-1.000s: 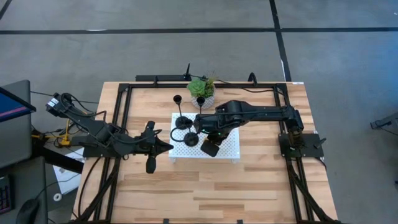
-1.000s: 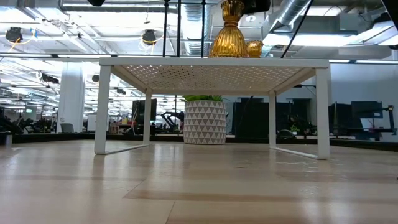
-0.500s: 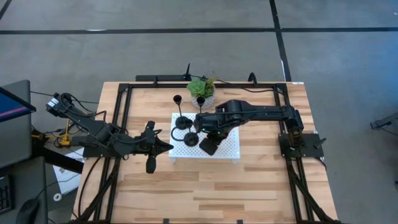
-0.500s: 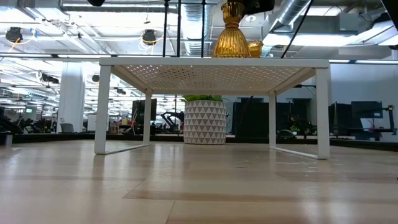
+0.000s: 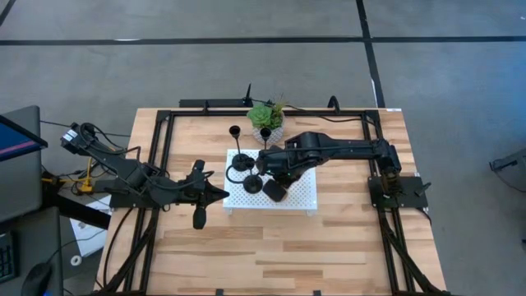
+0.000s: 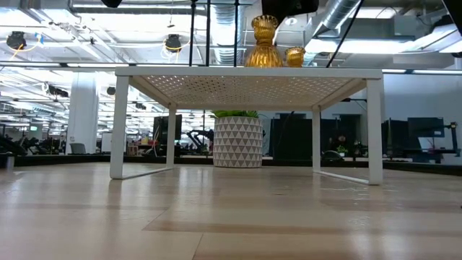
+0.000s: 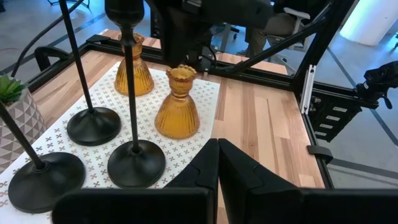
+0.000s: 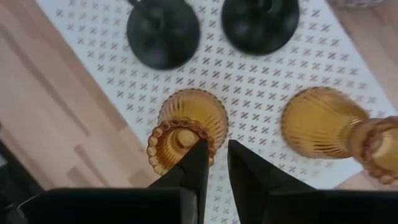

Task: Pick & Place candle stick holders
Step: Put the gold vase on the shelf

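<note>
**Amber holder released on rack**

Right gripper [image 8: 212, 163] fingers narrow, empty, just above amber holder [image 8: 185, 129], now standing free on the white rack [image 5: 301, 196]; half a second ago it hung gripped. Placement looks done. Left gripper [image 7: 217, 163] shut, waiting beside rack.

Two amber holders [image 8: 188, 129] and three black ones [image 7: 93, 126] stand upright, seemingly all on the white perforated shelf [image 7: 53, 140].

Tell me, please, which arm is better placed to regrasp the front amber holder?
Right: the right gripper hangs above that amber holder, while the left gripper waits off the white rack's edge.
</note>
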